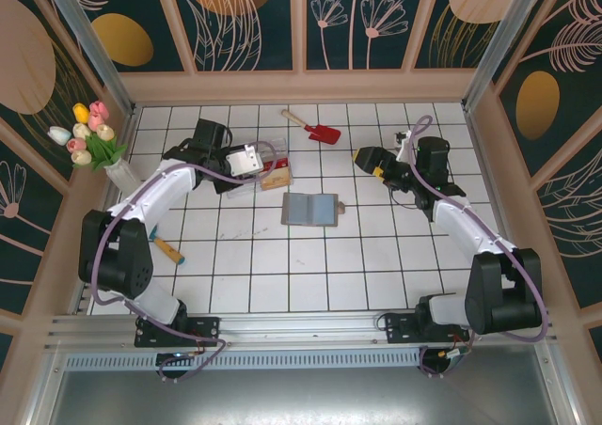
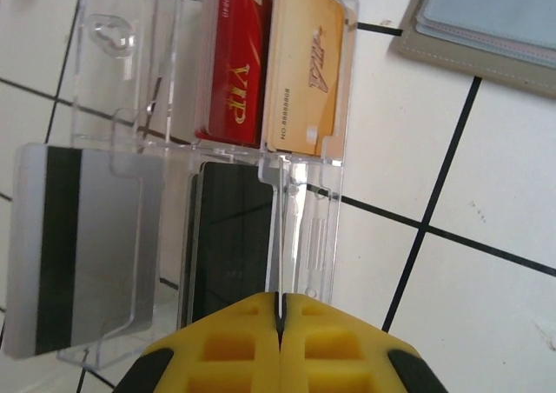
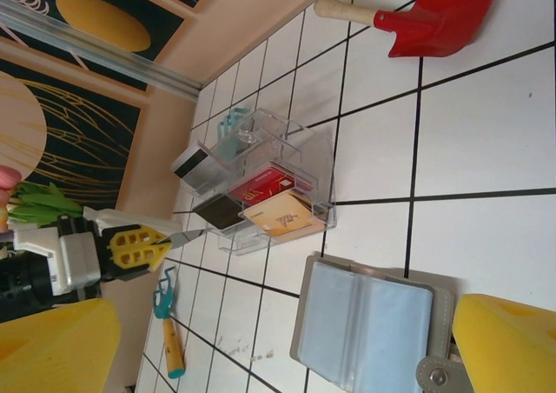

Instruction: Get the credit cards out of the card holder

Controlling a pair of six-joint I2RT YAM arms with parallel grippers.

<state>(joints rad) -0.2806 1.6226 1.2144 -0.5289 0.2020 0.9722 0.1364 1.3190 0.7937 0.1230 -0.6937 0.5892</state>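
The grey-blue card holder (image 1: pixel 310 209) (image 3: pixel 365 332) (image 2: pixel 486 28) lies open and flat on the white tiles, its slot pockets facing up. My left gripper (image 1: pixel 249 162) (image 2: pixel 281 299) (image 3: pixel 165 239) is shut on a thin credit card (image 3: pixel 189 234), seen edge-on, just above the clear tray (image 2: pixel 113 45). In the tray lie a red card (image 2: pixel 234 63), an orange-yellow card (image 2: pixel 304 71), a black card (image 2: pixel 228 236) and a silver card with a dark stripe (image 2: pixel 78 245). My right gripper (image 1: pixel 369 160) (image 3: pixel 287 341) is open and holds nothing, hanging right of the tray and the holder.
A red toy shovel (image 1: pixel 324 132) (image 3: pixel 434 15) lies behind the holder. A teal-headed toy tool (image 1: pixel 167 249) (image 3: pixel 169 323) rests at the front left. A vase of tulips (image 1: pixel 94 138) stands by the left wall. Wooden walls fence the tiled floor.
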